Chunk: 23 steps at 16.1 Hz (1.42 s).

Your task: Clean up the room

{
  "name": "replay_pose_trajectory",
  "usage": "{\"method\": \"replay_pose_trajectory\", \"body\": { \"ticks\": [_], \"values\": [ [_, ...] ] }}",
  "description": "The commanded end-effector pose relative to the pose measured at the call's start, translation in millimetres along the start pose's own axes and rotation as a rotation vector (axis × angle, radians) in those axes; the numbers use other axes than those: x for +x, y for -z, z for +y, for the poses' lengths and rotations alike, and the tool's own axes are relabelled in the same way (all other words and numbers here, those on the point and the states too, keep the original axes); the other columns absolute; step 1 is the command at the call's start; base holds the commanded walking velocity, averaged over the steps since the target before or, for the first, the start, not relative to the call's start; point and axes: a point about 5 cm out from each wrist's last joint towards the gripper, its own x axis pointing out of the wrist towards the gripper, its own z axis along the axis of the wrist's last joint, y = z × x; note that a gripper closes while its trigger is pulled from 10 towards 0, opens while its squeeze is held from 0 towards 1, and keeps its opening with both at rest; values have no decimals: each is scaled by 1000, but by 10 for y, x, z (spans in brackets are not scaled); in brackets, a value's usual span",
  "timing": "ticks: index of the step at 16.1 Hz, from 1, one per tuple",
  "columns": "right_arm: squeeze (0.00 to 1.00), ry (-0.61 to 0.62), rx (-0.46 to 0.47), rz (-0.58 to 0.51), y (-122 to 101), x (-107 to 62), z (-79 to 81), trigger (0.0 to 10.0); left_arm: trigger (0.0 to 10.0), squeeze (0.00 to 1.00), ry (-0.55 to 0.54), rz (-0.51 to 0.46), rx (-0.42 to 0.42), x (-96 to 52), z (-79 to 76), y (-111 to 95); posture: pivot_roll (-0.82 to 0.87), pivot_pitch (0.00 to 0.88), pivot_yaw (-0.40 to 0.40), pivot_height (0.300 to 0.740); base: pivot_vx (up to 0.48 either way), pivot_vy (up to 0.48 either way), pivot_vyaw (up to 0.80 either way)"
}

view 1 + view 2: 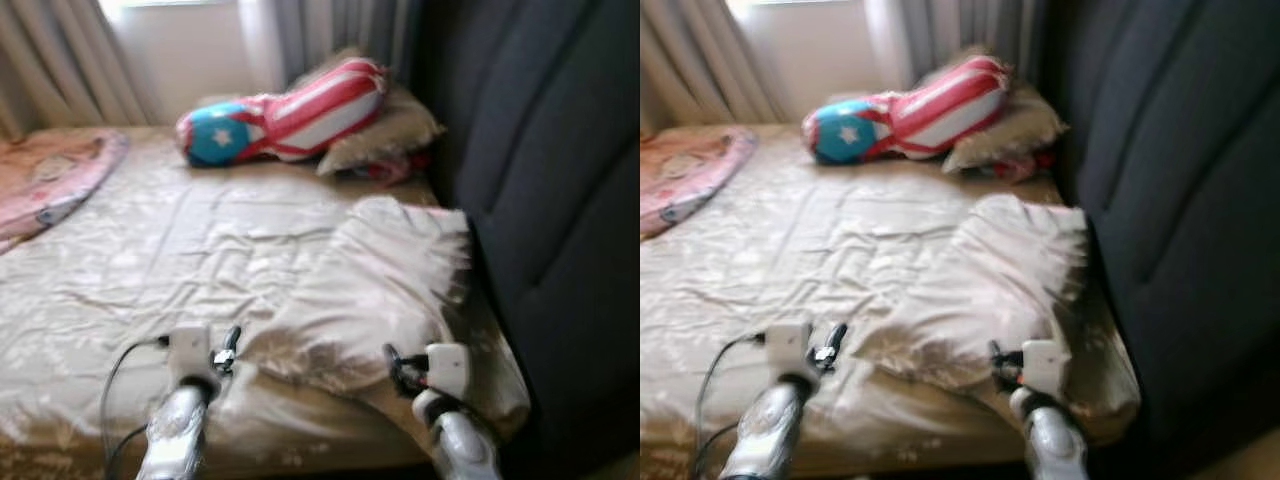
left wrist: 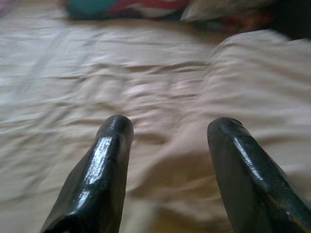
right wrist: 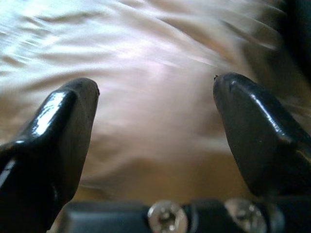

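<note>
A bed (image 1: pixel 150 270) with a creased beige sheet lies before me. A beige pillow lies on its right half. My left gripper (image 1: pixel 230 350) hovers low over the near edge of the bed, just left of the pillow's lower corner. In the left wrist view its fingers (image 2: pixel 112 160) stand apart with the pillow (image 2: pixel 252 87) ahead. My right gripper (image 1: pixel 392 365) hangs over the pillow's near right part. Its fingers (image 3: pixel 63 121) are spread wide with only cloth (image 3: pixel 155 97) behind them.
A red, white and blue striped cushion with a star (image 1: pixel 280 110) and a beige pillow (image 1: pixel 385 135) lie at the head of the bed. A pink quilt (image 1: pixel 50 180) sits at the far left. A dark padded headboard (image 1: pixel 550 200) rises along the right. Curtains (image 1: pixel 60 60) hang behind.
</note>
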Motion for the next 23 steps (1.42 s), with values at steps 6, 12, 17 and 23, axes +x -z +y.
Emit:
{"method": "replay_pose_trajectory", "body": {
  "ticks": [6,12,17,23],
  "values": [
    [0,-6,2,17,-34,65,91,10000,10000,0,-23,9,2,-31,99,14,19,0,-12,661,92,0,0],
    [1000,86,108,178,-41,199,-25,10000,10000,0,-17,-4,10,-37,138,-31,55,0,-4,661,0,0,0],
    [1000,165,240,294,-31,252,-70,10000,10000,0,-4,-26,43,-109,243,-122,111,0,28,661,0,0,0],
    [0,179,291,293,-18,249,-50,10000,10000,0,26,-84,52,-222,260,-382,148,0,58,661,0,0,0]
  ]
}}
